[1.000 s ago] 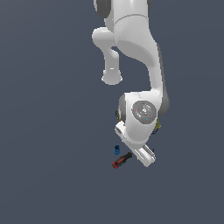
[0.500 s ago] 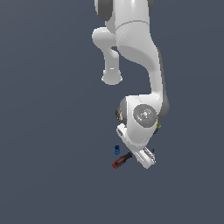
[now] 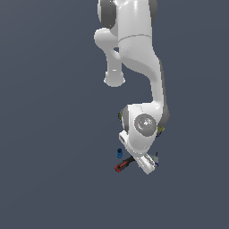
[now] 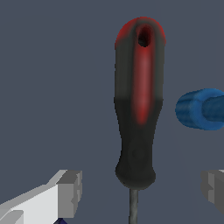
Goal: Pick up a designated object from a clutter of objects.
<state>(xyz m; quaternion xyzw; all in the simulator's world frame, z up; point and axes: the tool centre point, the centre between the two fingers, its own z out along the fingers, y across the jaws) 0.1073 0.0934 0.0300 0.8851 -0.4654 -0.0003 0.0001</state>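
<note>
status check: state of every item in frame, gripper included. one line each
gripper: open, one finger on either side of the screwdriver, neither touching it
screwdriver: lying flat on the floor, not gripped, not lifted
blue cylinder: on the floor beside the screwdriver handle, apart from it, untouched
arm: bent low over the clutter, hiding most of it in the exterior view

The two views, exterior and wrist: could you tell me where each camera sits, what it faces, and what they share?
Exterior view: off the arm, looking steeply down on the floor; shows the white arm above the screwdriver and blue cylinder.
Wrist view: on the wrist, looking down close; shows both fingertips of the gripper flanking the screwdriver.
Shared: screwdriver, blue cylinder.
</note>
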